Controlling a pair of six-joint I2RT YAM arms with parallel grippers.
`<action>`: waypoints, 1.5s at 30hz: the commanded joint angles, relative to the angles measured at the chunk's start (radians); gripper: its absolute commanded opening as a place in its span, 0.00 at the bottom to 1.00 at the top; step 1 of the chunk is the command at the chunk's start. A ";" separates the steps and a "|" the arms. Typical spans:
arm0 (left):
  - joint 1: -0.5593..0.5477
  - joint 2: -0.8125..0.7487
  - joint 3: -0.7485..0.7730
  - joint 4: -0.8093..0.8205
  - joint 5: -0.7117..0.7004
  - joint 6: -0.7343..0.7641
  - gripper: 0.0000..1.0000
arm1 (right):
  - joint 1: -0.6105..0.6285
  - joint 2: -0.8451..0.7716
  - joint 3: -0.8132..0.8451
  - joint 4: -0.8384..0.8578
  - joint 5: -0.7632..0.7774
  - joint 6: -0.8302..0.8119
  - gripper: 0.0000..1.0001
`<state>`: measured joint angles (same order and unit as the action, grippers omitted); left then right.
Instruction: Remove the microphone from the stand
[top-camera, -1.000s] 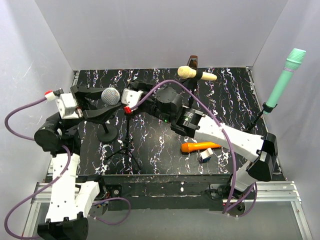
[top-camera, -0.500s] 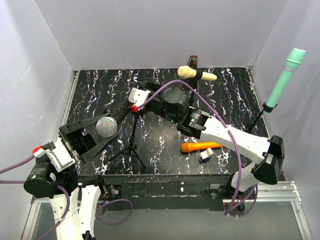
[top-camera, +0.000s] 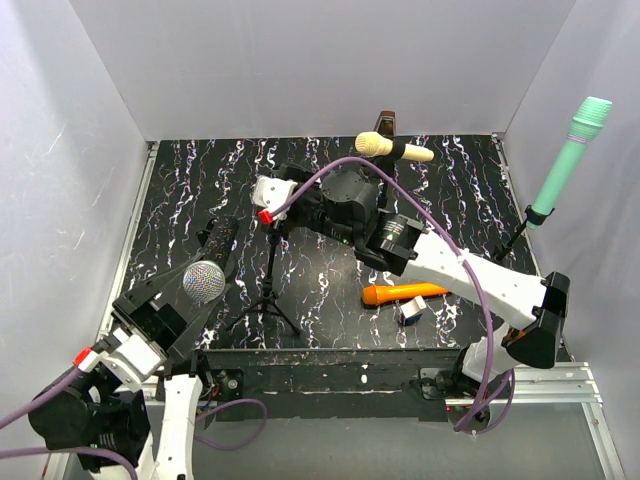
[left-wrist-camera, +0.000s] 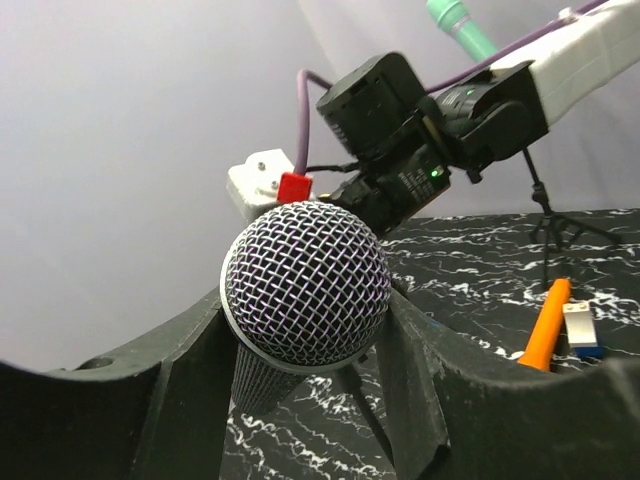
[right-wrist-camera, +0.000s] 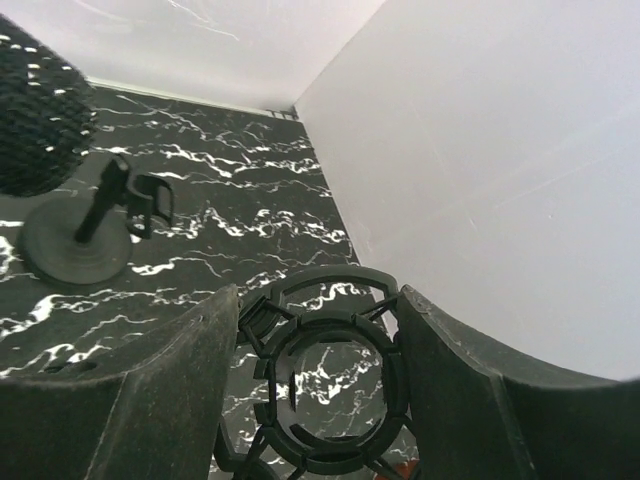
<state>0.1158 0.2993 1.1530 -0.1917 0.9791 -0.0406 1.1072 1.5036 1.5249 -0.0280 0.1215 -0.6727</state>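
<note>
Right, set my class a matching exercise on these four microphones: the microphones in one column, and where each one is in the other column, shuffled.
Column one:
1. silver mesh microphone
2. orange microphone
3. green microphone
4. cream microphone

Column two:
A. standing tall at the far right
B. lying flat on the table
C. perched at the back
D. gripped in the left hand

Pairs: 1-D, 2-B, 3-A, 4-C

microphone (top-camera: 204, 282) front-left of stand (top-camera: 271, 288); stand on table (top-camera: 450, 200); another mic (top-camera: 400, 293) right of it.
</note>
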 joint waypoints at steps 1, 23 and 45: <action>-0.001 -0.003 0.033 -0.251 -0.144 0.148 0.00 | 0.052 0.027 0.066 -0.170 -0.039 0.056 0.69; 0.001 0.208 0.226 -0.264 -0.235 0.101 0.00 | 0.137 0.056 0.432 -0.498 -0.444 0.197 0.61; 0.045 0.285 0.287 -0.138 -0.068 -0.197 0.00 | 0.184 0.274 0.689 -0.340 -0.223 0.144 0.50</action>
<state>0.1524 0.5846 1.4166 -0.3874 0.8917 -0.1883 1.2858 1.7813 2.1532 -0.4011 -0.1364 -0.5476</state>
